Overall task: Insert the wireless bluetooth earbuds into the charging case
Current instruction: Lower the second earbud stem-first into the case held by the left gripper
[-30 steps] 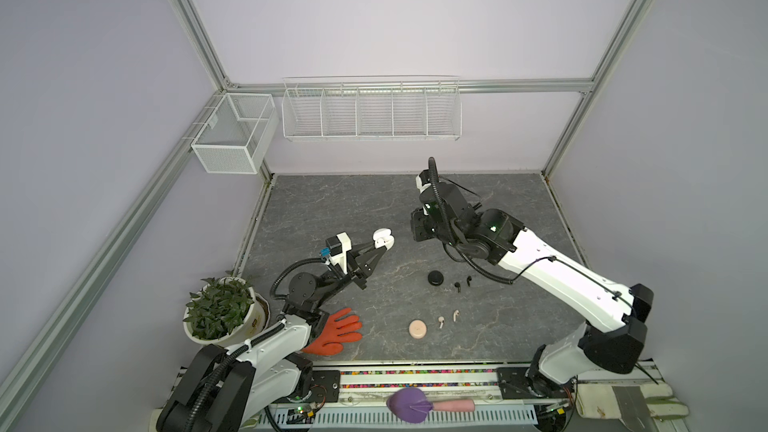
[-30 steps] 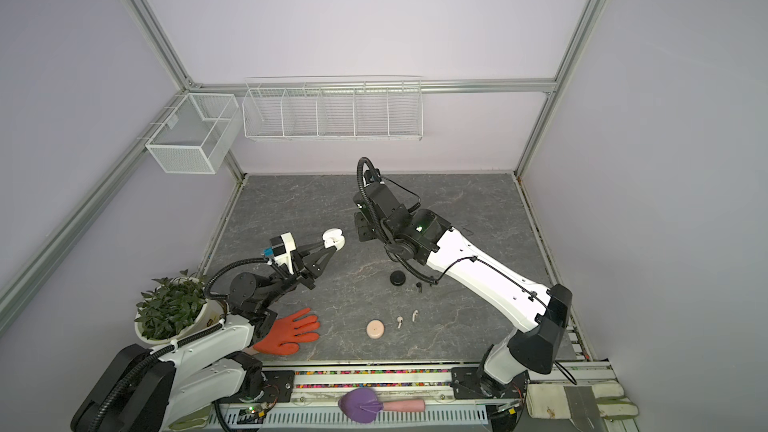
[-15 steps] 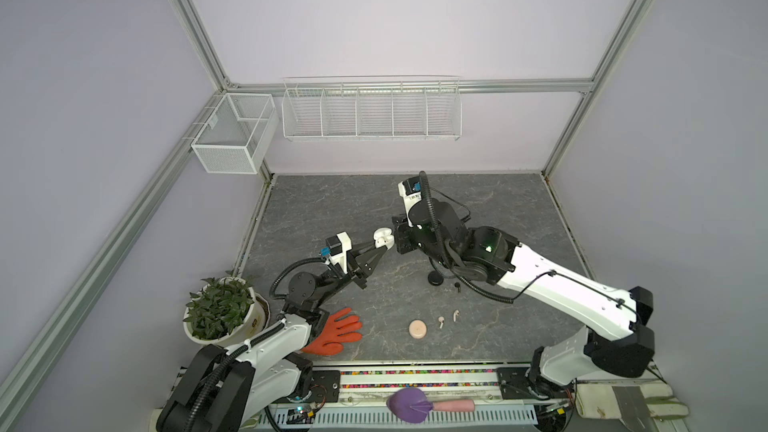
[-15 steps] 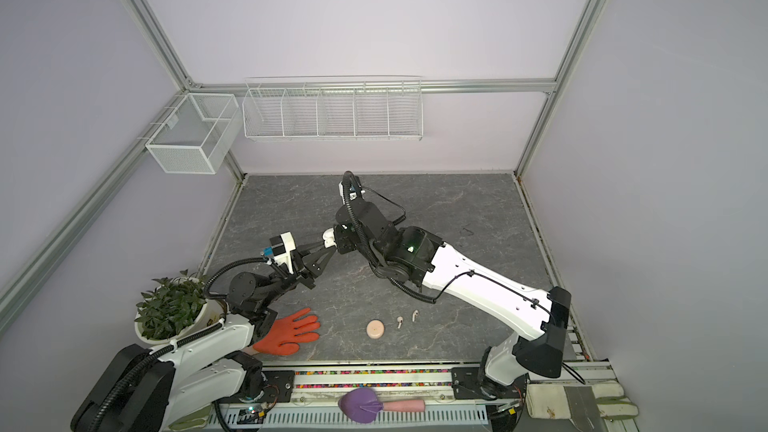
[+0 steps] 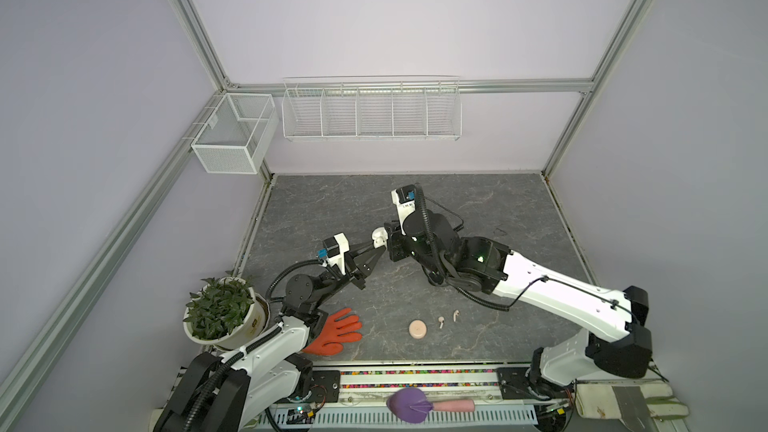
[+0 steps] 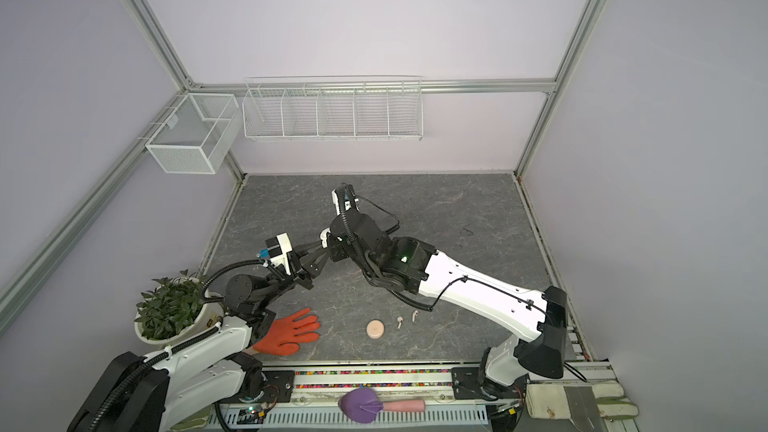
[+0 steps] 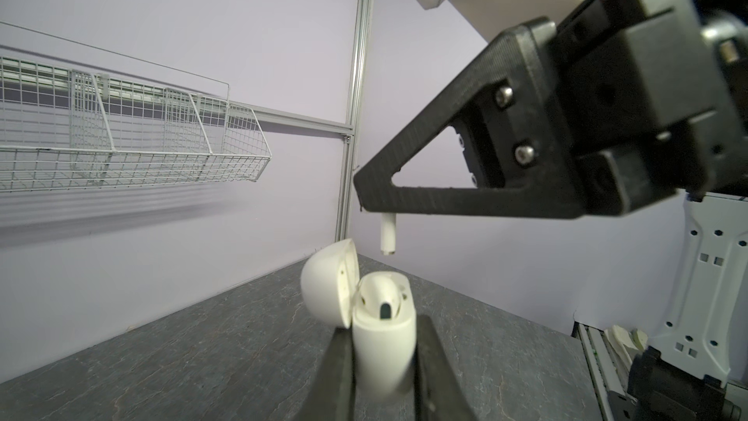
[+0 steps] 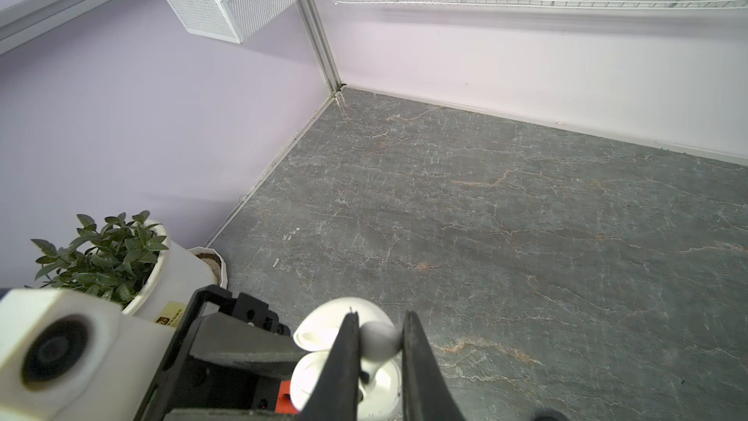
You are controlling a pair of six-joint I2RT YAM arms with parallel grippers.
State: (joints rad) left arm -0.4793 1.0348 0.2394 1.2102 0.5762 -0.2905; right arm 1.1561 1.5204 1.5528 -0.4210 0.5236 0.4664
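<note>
Right arm swung across toward left gripper (image 7: 382, 328), which clamped small white plastic charging case (image 7: 384, 352), lid open. Right gripper (image 8: 378, 328) pinched white stemmed earbud (image 7: 387, 238), stem down, just above case mouth, not touching. Insertion looked imminent.

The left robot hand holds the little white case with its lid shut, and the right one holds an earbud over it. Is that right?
Not quite: the lid of the case is open, not shut, as the left wrist view shows. The rest holds: the left gripper holds the case and the right gripper holds an earbud over it.
</note>
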